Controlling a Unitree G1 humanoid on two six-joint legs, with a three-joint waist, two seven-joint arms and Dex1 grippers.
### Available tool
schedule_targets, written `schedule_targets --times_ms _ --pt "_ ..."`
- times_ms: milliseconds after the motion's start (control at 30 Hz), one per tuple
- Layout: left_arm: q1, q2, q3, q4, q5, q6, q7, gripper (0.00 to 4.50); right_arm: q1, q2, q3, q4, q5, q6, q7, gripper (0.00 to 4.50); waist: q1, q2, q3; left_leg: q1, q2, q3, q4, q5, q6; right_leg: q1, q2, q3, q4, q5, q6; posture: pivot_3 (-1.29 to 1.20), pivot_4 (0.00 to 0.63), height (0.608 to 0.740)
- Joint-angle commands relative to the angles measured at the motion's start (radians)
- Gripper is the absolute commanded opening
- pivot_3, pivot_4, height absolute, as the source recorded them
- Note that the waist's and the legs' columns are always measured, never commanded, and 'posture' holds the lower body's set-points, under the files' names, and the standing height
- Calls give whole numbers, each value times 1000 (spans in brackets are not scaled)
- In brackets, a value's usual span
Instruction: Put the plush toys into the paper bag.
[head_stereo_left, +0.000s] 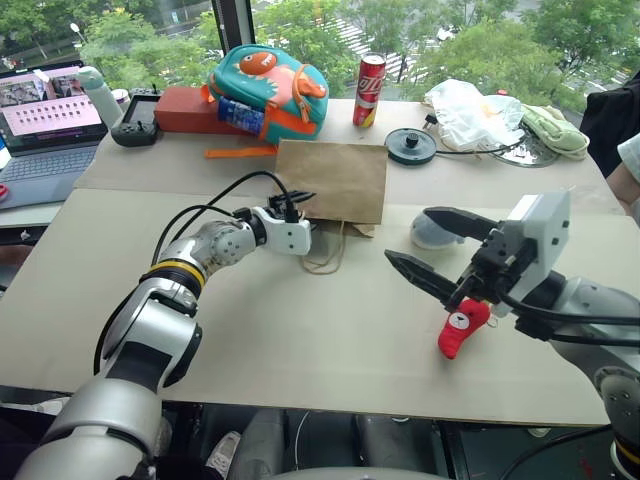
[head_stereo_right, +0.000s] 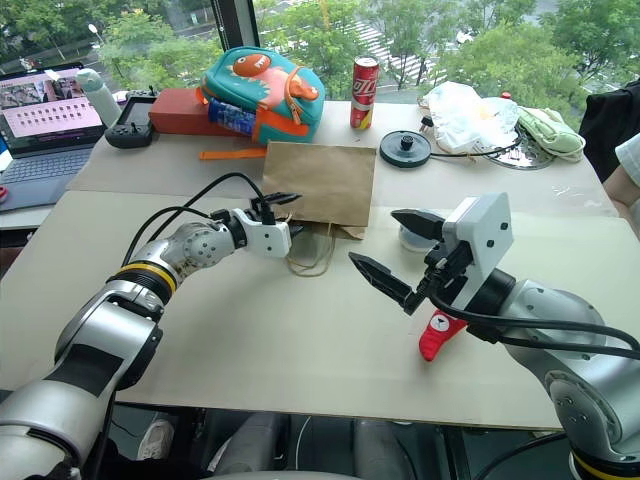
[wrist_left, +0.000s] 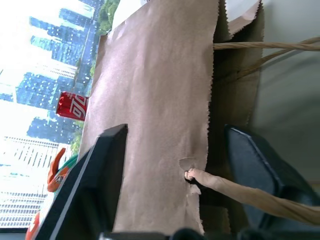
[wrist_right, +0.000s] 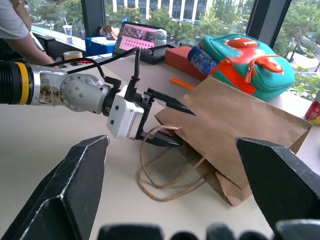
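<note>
The brown paper bag (head_stereo_left: 335, 180) lies flat on the table with its mouth and cord handles (head_stereo_left: 325, 255) towards me. My left gripper (head_stereo_left: 305, 208) is at the mouth's left corner. Its fingers (wrist_left: 107, 165) stand apart, one above and one below the bag's upper paper layer, so it is open. Further right, my right gripper (head_stereo_left: 408, 235) hovers open and empty above the table. The red plush toy (head_stereo_left: 462, 330) with a white spot lies just below and behind it. The pale grey-blue plush toy (head_stereo_left: 432, 232) sits right of the bag, partly hidden by the right gripper's fingers.
Along the back stand a teal-and-orange backpack (head_stereo_left: 268, 90), a red can (head_stereo_left: 369, 90), a white plastic bag (head_stereo_left: 470, 112), a black round lid (head_stereo_left: 410, 145), a red box (head_stereo_left: 185, 110) and a laptop (head_stereo_left: 45, 120). A person's sleeve (head_stereo_left: 628, 150) shows at the far right.
</note>
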Motion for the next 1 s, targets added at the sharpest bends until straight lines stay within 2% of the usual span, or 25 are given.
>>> schedule_targets --times_ms 33,133,267,500,600,700,867,1000 --pt "-23 14 5 -10 -18 -24 -12 1208 -12 4 -8 -28 -6 -23 -2 4500 0 0 0 0 0 0 0 0 0 0 0 0 0 0 0 0 150 739" --pt "-20 14 11 -15 -28 -29 -29 52 -19 6 -2 -22 -12 -25 -1 4500 0 0 0 0 0 0 0 0 0 0 0 0 0 0 0 0 150 739" --pt "-14 7 31 -27 -73 -34 -97 18 -28 10 7 -14 -22 -28 2 4500 0 0 0 0 0 0 0 0 0 0 0 0 0 0 0 0 150 739" --pt "36 11 114 -142 -301 26 -403 18 -40 22 19 -7 -48 -34 1 4500 -1 0 0 0 0 0 0 0 0 0 0 0 1 0 0 0 150 739" --pt "93 25 157 -295 -443 157 -579 18 -38 30 22 -4 -65 -37 1 4500 -3 0 0 1 0 0 0 0 0 0 0 0 1 0 0 0 150 739" --pt "149 50 180 -451 -522 294 -683 18 -36 35 21 0 -78 -38 3 4500 -5 0 0 1 1 0 0 0 0 0 0 0 2 0 0 0 150 739" --pt "217 116 249 -828 -683 787 -810 18 -20 21 -3 6 -86 -33 20 4500 -10 0 0 1 1 -1 0 0 0 0 1 0 2 0 0 0 150 739" --pt "216 153 277 -1008 -739 1064 -837 18 9 -14 -23 1 -92 -23 47 4500 -14 0 0 2 1 -1 1 0 0 1 1 -1 2 0 0 0 150 739"
